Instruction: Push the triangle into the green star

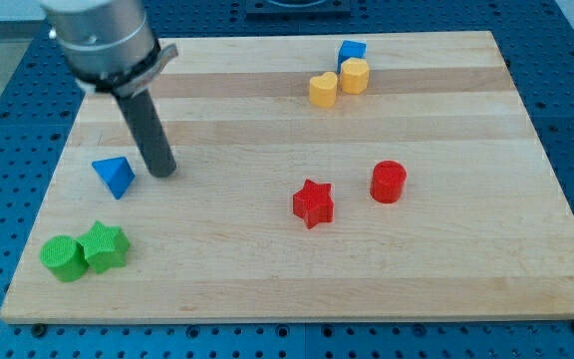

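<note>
A blue triangle point(115, 177) lies on the wooden board at the view's left. A green star point(104, 246) sits below it near the board's bottom left corner, touching a green cylinder point(63, 258) on its left. My tip point(163, 173) rests on the board just right of the blue triangle, a small gap apart, and above and right of the green star.
A red star point(313, 203) and a red cylinder point(388, 181) lie right of centre. A yellow heart point(322, 90), a yellow hexagon point(354, 75) and a blue block point(351, 51) cluster near the top edge. The board's left edge point(53, 189) runs close to the triangle.
</note>
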